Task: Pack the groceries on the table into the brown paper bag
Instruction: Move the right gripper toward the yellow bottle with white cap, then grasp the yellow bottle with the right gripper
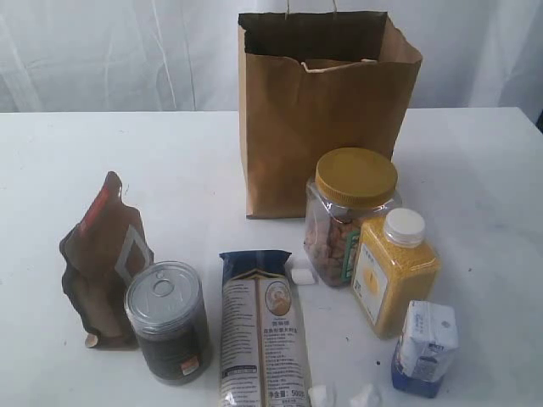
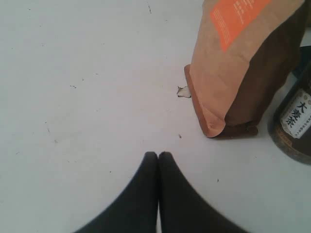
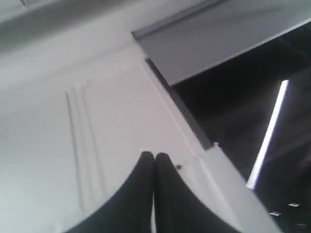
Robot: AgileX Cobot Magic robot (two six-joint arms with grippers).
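The brown paper bag (image 1: 322,110) stands upright and open at the back of the table (image 1: 127,170). In front of it stand the groceries: a brown pouch (image 1: 103,254), a dark pull-tab can (image 1: 168,322), a long noodle packet (image 1: 261,331) lying flat, a yellow-lidded nut jar (image 1: 349,212), a yellow grain bottle (image 1: 394,271) and a small blue-white carton (image 1: 426,348). Neither arm shows in the exterior view. My left gripper (image 2: 158,154) is shut and empty over bare table, short of the pouch (image 2: 238,63) and can (image 2: 296,121). My right gripper (image 3: 154,155) is shut and empty, facing a white panel away from the groceries.
Small white scraps (image 1: 303,275) lie on the table beside the noodle packet and near the front edge (image 1: 322,395). A white curtain hangs behind the table. In the right wrist view a white panel's edge (image 3: 194,131) borders a dark gap.
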